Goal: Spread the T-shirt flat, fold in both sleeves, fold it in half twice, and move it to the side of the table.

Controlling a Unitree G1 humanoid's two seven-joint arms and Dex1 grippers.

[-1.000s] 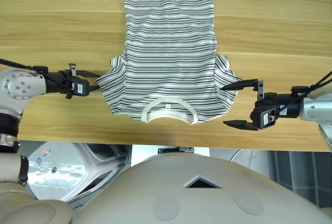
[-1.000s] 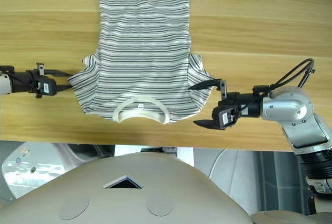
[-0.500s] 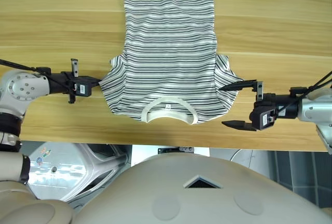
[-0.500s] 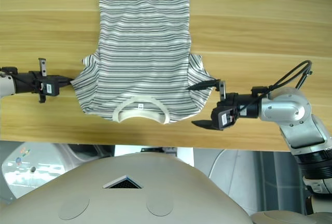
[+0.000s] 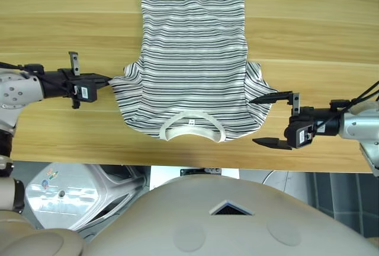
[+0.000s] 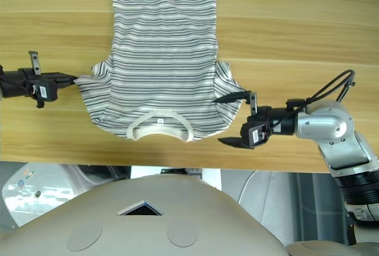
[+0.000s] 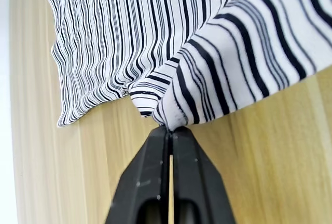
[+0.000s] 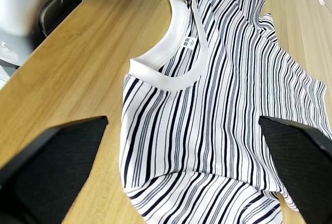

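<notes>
The left claw (image 5: pixel 109 80) is shut tight, its two fingers pressed together with no gap between them in the left wrist view. A small fold of striped cloth is pinched at the very tips (image 7: pixel 168 128): the edge of the sleeve on the robot's left (image 5: pixel 125 82), which is drawn out into a point toward that claw. The cloth beside the pinch is lifted slightly off the wood.

The right claw (image 5: pixel 254 121) is spread wide, and nothing is held in it. Its farther finger is seen at the edge of the sleeve on the robot's right (image 5: pixel 259 85); whether the cloth is touched there cannot be told. Its nearer finger is held over bare wood close to the front edge. Between the two fingers, in the right wrist view, the shoulder and neck of the garment are seen.

One T-shirt (image 5: pixel 192 60), white with dark stripes, is laid across the middle of the bench (image 5: pixel 314 25). Its hem is turned to the far side and its white collar (image 5: pixel 193 125) to the near edge. Two sleeves are counted; the right one lies spread out to the side. One small label (image 8: pixel 189 42) is sewn inside the collar. Two claws are counted, one at each side of the shirt, and one bench.
</notes>
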